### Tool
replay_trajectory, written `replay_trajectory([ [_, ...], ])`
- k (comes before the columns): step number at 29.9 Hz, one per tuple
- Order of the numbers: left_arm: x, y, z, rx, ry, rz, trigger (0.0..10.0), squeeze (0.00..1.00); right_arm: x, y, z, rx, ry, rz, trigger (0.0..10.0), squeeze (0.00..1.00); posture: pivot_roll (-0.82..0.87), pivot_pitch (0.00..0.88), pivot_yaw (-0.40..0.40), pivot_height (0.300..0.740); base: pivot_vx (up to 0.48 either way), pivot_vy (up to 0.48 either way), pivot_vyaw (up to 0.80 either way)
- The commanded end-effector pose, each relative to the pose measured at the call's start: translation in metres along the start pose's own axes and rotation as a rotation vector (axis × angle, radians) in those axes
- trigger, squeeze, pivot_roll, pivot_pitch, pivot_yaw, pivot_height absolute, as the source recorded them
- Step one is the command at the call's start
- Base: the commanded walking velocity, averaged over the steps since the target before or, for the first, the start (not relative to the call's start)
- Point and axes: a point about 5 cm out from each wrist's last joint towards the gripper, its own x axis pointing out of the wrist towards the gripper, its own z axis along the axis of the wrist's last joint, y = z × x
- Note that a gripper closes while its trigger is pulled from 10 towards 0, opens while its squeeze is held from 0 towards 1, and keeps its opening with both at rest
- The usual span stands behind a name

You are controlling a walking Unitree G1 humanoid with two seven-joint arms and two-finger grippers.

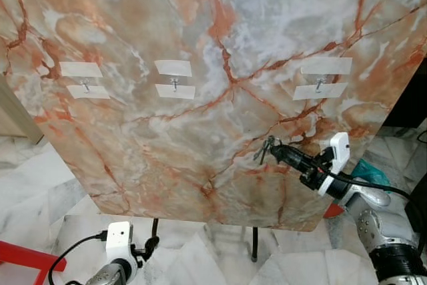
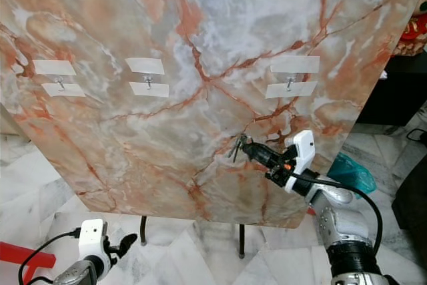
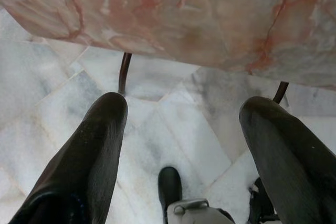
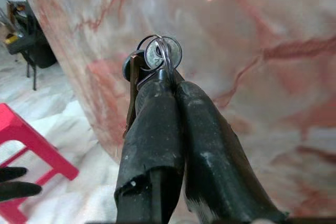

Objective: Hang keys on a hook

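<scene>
A tilted orange-veined marble board (image 1: 200, 65) carries three small metal hooks between white tape strips: a left hook (image 1: 85, 86), a middle hook (image 1: 174, 83) and a right hook (image 1: 319, 85). My right gripper (image 1: 275, 147) is raised in front of the board's lower right, below and left of the right hook. It is shut on a bunch of keys (image 4: 157, 56) on a wire ring, which sticks out past the fingertips close to the marble. My left gripper (image 3: 181, 114) hangs low by the floor under the board, fingers spread open and empty.
The board stands on thin dark legs (image 1: 254, 245) over a white marble floor (image 1: 40, 185). A red stool (image 1: 27, 258) is at the lower left and a teal bag (image 1: 367, 173) sits behind my right arm. Dark furniture (image 1: 413, 98) stands at the right edge.
</scene>
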Motion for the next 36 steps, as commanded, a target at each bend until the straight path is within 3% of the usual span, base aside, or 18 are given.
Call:
replay_trajectory([
  [1, -0.0017, 0.0035, -0.0032, -0.002, 0.011, 0.013, 10.0, 0.00, -0.0021, -0.0004, 0.0059, -0.031, -0.002, -0.002, 10.0, 0.00, 0.05, 0.059, 0.032, 0.740, 0.281, 0.000, 0.00],
  [6, -0.0020, 0.0037, -0.0037, -0.004, 0.012, 0.014, 10.0, 0.00, -0.0035, -0.0028, 0.0074, -0.032, 0.003, -0.012, 10.0, 0.00, 0.05, 0.064, 0.031, 0.740, 0.294, 0.000, 0.00],
  [28, -0.0018, 0.0009, -0.0031, -0.028, -0.004, -0.010, 10.0, 0.00, 0.0046, 0.0047, 0.0096, -0.035, -0.001, 0.037, 10.0, 0.00, 0.05, 0.065, 0.027, 0.740, 0.000, 0.000, 0.00],
  [36, -0.0016, 0.0002, -0.0034, -0.029, -0.001, -0.016, 10.0, 0.00, 0.0054, -0.0011, 0.0050, 0.004, -0.035, -0.060, 10.0, 0.00, 0.05, 0.062, 0.029, 0.740, 0.000, 0.000, 0.00],
])
